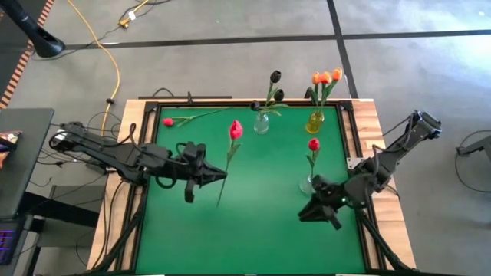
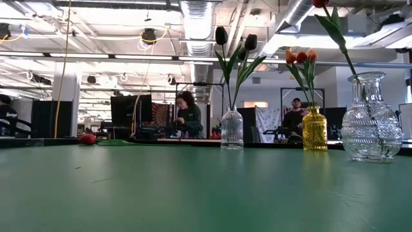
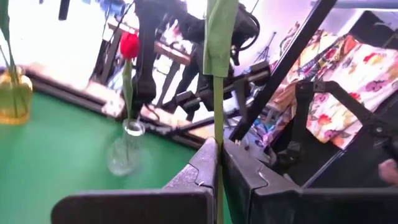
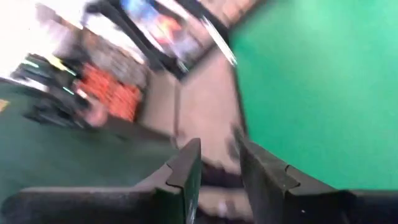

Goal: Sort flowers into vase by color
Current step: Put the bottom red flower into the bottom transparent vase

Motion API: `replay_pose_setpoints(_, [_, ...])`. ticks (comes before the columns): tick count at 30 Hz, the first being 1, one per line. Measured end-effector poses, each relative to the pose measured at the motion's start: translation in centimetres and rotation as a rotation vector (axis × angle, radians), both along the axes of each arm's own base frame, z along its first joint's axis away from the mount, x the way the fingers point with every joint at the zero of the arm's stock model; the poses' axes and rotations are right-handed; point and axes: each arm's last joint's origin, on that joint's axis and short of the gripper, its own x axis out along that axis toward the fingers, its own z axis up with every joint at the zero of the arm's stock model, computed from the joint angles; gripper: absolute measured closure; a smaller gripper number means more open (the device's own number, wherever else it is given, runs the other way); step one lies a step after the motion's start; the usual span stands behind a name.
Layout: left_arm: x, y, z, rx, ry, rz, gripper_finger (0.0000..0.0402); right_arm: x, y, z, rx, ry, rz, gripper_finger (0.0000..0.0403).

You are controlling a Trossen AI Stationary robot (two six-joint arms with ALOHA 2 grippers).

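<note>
My left gripper (image 3: 219, 163) was clamped on the green stem of a red tulip (image 1: 235, 129), held above the middle of the green table (image 1: 253, 230). My right gripper (image 1: 316, 211), fingers slightly apart and empty, sat low near the clear vase (image 1: 308, 184) holding a red flower (image 1: 314, 144). Another red tulip on the table (image 1: 168, 121) lay at the far left.

text: none legible | labels: none | brands: none | numbers: none | signs: none
</note>
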Motion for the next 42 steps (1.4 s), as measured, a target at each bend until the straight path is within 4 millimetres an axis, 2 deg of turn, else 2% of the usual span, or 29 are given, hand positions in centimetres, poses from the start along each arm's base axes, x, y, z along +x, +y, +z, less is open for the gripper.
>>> replay_pose_setpoints(5, [1.2,0.2,0.3,0.068,-0.101,-0.017,0.0401,0.6,-0.2,2.4,-0.067,-0.300,-0.104,0.0266])
replay_pose_setpoints(10, [3.1,0.6,0.3,0.041,-0.204,-0.117,0.0401,1.4,-0.8,4.4,-0.295,-0.587,-0.246,0.0266])
replay_pose_setpoints(13, [4.0,0.6,0.0,0.000,-0.239,-0.164,0.0401,2.4,-0.8,5.3,-0.450,-0.666,-0.276,0.0266])
replay_pose_setpoints(20, [5.1,0.5,-0.7,-0.035,-0.228,-0.186,0.0401,6.3,-1.4,7.3,-0.687,-0.626,-0.329,0.0266])
replay_pose_setpoints(25, [5.3,0.6,0.4,0.054,-0.202,-0.177,0.0401,8.8,-2.7,8.0,-0.739,-0.581,-0.350,0.0255])
replay_pose_setpoints(29, [5.3,0.8,1.3,0.138,-0.195,-0.167,0.0401,10.4,-3.4,7.7,-0.753,-0.565,-0.347,0.0229])
replay_pose_setpoints(36, [5.5,1.7,1.2,0.178,-0.158,-0.119,0.0401,11.6,-4.5,8.0,-0.737,-0.591,-0.300,0.0167])
replay_pose_setpoints(42, [5.7,2.4,0.9,0.183,-0.126,-0.101,0.0401,11.8,-5.2,8.0,-0.732,-0.579,-0.323,0.0157])
